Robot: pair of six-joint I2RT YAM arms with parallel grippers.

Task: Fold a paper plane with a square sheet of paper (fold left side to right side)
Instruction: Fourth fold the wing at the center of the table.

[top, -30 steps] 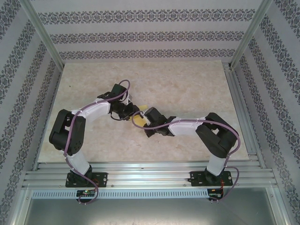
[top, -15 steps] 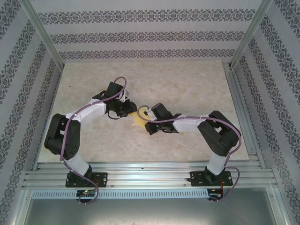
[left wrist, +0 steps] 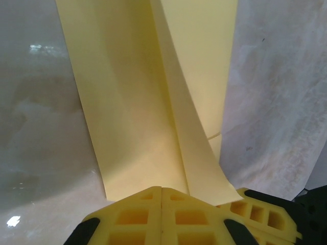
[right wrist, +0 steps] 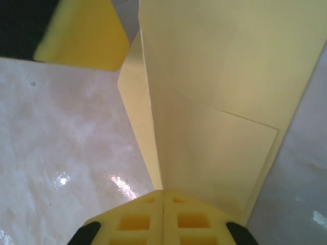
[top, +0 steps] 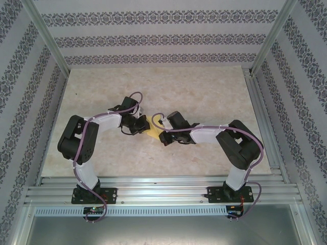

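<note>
The two arms meet over the middle of the pale marbled table (top: 204,92), and their wrists cover most of the square sheet of paper (left wrist: 148,102), so from above only a small yellow wedge shows between them. The left gripper (left wrist: 162,190) and the right gripper (right wrist: 163,193) each have their pads pressed together, pinching the sheet (one long fold runs up it in the left wrist view). The sheet's far edges run out of both wrist views, so its full outline cannot be made out.
</note>
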